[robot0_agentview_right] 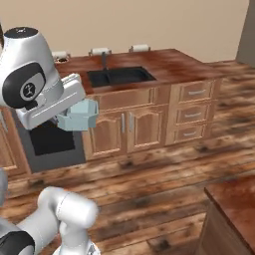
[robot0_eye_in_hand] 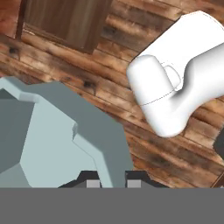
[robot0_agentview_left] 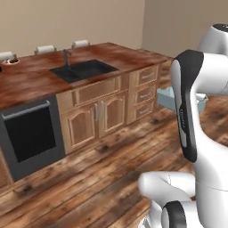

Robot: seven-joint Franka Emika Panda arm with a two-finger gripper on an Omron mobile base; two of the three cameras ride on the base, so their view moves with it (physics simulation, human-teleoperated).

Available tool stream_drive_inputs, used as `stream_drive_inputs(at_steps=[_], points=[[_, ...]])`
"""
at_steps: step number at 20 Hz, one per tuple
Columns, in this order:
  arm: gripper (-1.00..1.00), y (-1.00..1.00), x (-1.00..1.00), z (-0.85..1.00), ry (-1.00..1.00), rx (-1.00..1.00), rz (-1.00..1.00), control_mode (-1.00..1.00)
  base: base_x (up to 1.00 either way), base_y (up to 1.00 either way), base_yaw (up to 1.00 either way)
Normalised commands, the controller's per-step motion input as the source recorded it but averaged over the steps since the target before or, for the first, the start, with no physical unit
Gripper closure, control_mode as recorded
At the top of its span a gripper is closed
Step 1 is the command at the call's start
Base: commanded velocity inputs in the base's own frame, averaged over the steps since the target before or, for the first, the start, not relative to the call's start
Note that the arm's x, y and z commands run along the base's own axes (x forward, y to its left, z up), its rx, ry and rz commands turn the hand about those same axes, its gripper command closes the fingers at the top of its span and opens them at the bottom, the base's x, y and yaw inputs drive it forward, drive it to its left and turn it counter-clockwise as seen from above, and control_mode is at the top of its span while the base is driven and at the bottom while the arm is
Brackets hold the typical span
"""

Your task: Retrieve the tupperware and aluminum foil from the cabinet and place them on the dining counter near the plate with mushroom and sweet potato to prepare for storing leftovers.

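Looking at the hand view, you see the tub [robot0_eye_in_hand: 52, 140] filling the lower left of the frame, its wall pinched between the two fingertips [robot0_eye_in_hand: 92, 183] at the bottom edge, so the jaws are clamped on the tub. Plank floor [robot0_eye_in_hand: 109, 87] runs behind it. In the right base view the tub [robot0_agentview_right: 79, 115] hangs at left centre, held up in the air in front of the cabinets, with the counter [robot0_agentview_right: 169, 64] and its sink [robot0_agentview_right: 119, 76] across the upper middle. In the left base view a corner of the tub [robot0_agentview_left: 165, 99] peeks out at right centre beside the arm, and the counter [robot0_agentview_left: 35, 75] spans the upper left.
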Motion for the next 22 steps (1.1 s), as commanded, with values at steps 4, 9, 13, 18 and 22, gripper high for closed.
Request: stream_drive_inputs(at_steps=[4,9,13,18,22], points=[[1.00,0.00,0.00,0.00,0.00,0.00,0.00,1.00,1.00,0.27,-0.39],[1.00,0.00,0.00,0.00,0.00,0.00,0.00,1.00,1.00,0.23,-0.39],[1.00,0.00,0.00,0.00,0.00,0.00,0.00,1.00,1.00,0.19,-0.39],[1.00,0.00,0.00,0.00,0.00,0.00,0.00,1.00,1.00,0.11,-0.41],[1.00,0.00,0.00,0.00,0.00,0.00,0.00,1.00,1.00,0.04,-0.44]])
